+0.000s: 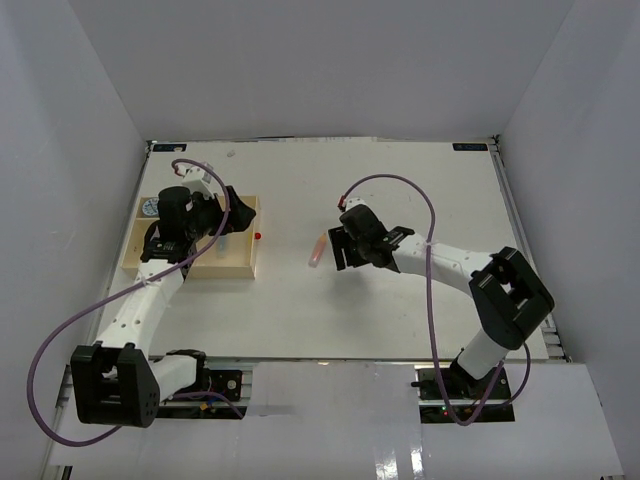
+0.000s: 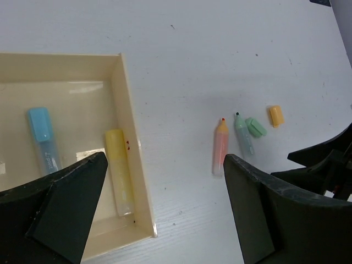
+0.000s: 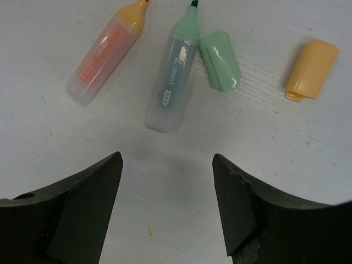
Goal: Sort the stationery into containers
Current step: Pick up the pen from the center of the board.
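Note:
The beige tray [image 1: 238, 264] lies at the left. In the left wrist view the tray [image 2: 130, 132] holds a blue stick [image 2: 43, 137] and a yellow stick [image 2: 119, 170]. My left gripper [image 1: 213, 228] hangs open and empty over the tray's right edge [image 2: 165, 203]. An uncapped pink-orange stick [image 1: 317, 250] [image 3: 107, 52] lies on the table. Beside it lie an uncapped green stick [image 3: 176, 71], a green cap [image 3: 220, 59] and an orange cap [image 3: 312, 69]. My right gripper [image 1: 347, 245] [image 3: 168, 159] is open and empty just short of them. One blue-lidded jar [image 1: 150, 207] shows at the tray's left end.
White walls close in the table on three sides. A small red spot [image 1: 258, 236] sits by the tray's right wall. The right gripper's black body [image 2: 324, 165] shows at the right edge of the left wrist view, close to the loose sticks.

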{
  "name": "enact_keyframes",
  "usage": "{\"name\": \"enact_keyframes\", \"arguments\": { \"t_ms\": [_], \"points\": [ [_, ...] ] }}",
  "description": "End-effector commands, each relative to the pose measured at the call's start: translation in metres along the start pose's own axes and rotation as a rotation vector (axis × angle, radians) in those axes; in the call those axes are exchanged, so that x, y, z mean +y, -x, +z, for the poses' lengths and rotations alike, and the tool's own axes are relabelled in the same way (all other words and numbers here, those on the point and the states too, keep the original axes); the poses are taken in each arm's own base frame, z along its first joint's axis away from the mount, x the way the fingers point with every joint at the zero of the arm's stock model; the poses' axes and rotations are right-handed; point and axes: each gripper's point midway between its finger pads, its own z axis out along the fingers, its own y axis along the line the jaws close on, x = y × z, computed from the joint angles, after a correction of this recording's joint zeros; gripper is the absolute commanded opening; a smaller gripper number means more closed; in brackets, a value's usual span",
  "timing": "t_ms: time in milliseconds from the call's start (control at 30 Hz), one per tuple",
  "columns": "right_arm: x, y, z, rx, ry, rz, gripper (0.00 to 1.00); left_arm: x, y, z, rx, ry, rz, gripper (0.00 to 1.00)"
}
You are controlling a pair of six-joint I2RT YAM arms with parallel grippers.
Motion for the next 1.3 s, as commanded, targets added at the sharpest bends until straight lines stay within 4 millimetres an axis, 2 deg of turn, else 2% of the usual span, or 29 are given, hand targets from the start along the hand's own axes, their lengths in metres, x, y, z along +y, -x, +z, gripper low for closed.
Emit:
{"name": "enact_keyframes", "arguments": {
  "t_ms": [0,267,533,833,1267],
  "points": [
    [0.007,0.012,0.012,-0.012,-0.026,0.033,0.72,-0.009,0.015,0.001,-0.055,-0.045,-0.004,0.98],
    [0.006,0.002,0.036,0.012,-0.047,0.056,0.62,-0.014,0.009,0.002,-0.036,-0.075,-0.029,0.98],
    [0.005,-0.008,0.054,0.037,-0.076,0.051,0.57,-0.014,0.007,0.004,-0.029,-0.076,-0.037,0.98],
    [0.006,-0.014,0.062,0.05,-0.074,0.053,0.52,-0.016,0.006,0.004,-0.023,-0.091,-0.054,0.98],
    [0.021,-0.008,0.063,0.046,-0.057,0.032,0.54,-0.019,0.004,0.004,-0.016,-0.108,-0.061,0.98]
  ]
}}
